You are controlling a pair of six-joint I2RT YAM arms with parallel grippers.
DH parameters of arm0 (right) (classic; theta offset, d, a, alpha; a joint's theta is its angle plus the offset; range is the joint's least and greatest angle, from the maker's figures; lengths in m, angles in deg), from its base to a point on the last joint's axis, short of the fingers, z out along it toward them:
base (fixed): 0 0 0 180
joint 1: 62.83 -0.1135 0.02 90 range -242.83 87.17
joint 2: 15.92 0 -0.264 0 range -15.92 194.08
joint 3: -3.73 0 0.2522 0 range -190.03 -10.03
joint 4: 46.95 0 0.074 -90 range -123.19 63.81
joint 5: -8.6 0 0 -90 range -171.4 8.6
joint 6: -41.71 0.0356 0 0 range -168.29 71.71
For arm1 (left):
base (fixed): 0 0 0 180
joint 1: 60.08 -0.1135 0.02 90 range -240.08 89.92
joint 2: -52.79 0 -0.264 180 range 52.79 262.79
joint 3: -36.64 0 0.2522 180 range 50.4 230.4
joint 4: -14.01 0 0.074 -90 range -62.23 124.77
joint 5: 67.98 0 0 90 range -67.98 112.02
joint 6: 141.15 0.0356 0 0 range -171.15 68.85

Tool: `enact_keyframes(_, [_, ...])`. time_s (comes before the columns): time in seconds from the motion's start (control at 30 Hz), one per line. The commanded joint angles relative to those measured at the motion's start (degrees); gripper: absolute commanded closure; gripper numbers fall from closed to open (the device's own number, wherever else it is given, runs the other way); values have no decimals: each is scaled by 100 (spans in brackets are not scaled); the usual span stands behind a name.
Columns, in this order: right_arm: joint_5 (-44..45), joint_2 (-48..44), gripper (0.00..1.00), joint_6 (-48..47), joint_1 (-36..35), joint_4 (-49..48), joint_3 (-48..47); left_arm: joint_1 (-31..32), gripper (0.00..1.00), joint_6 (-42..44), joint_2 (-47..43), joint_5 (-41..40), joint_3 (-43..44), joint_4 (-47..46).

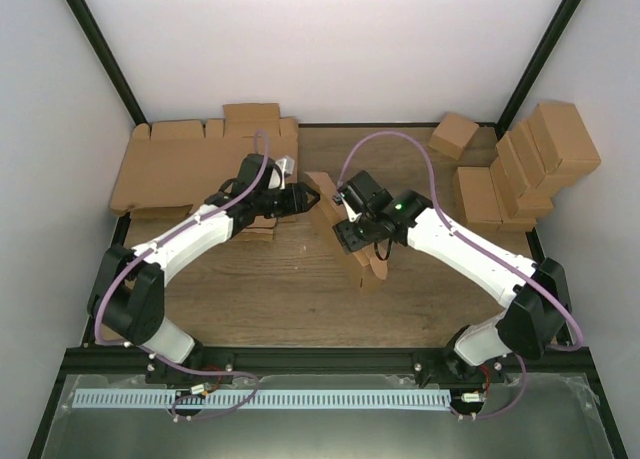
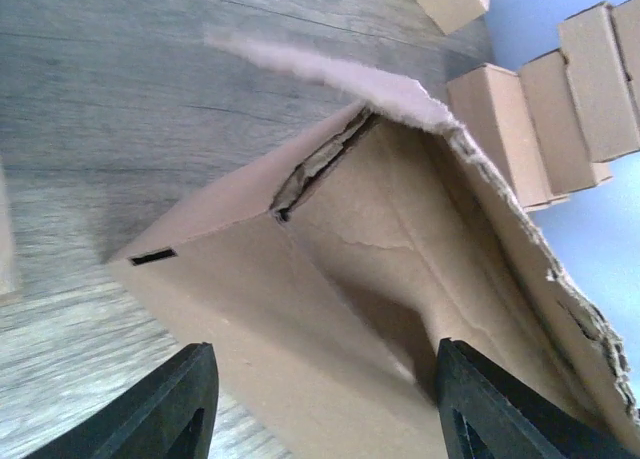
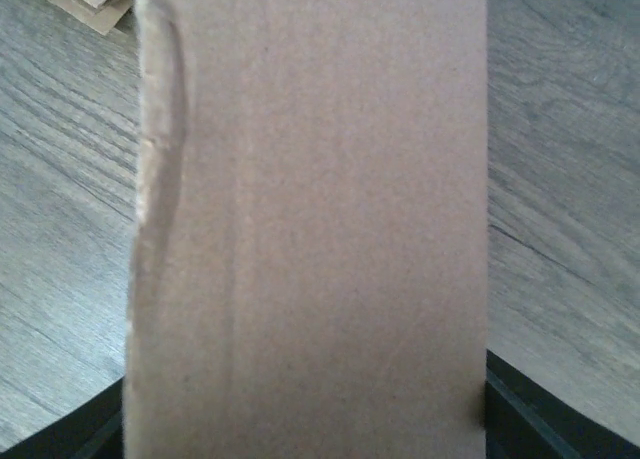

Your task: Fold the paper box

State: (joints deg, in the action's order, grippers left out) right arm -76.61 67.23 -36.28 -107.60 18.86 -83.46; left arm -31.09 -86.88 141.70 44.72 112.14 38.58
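Paper box (image 1: 358,267): left gripper (image 2: 325,351) with jaws spread astride a wall; right gripper (image 3: 305,404) seemingly pinches a panel edgewise, so squeezing could buckle it.

I'm looking at a wood-grain tbl (image 1: 270,299). Far-left corner: pile of flat cardboard blanks (image 1: 170,169). Far-right: cluster of small closed brown boxes (image 1: 525,169), w/ one lone box (image 1: 453,135) apart, nearer the back wall. Mid-tbl: the paper box (image 1: 365,269), part-folded, standing on edge.
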Motion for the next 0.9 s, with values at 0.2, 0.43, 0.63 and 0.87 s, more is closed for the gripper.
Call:
enact_keyframes(0.2, [319,-358,44,-109,-41,225,-42,-226,30,803,-611,-1062,830,1373])
enact_keyframes(0.43, [230,-543,47,-202,-36,402,-31,-690,30,1136,-708,-946,1112,1430])
enact_keyframes(0.63, [95,-661,47,-275,-40,446,-3,-743,31,2013,-959,-1051,916,839])
enact_keyframes(0.87, [-79,-642,47,-287,-34,352,59,-738,30,2706,-1319,-1041,491,123])
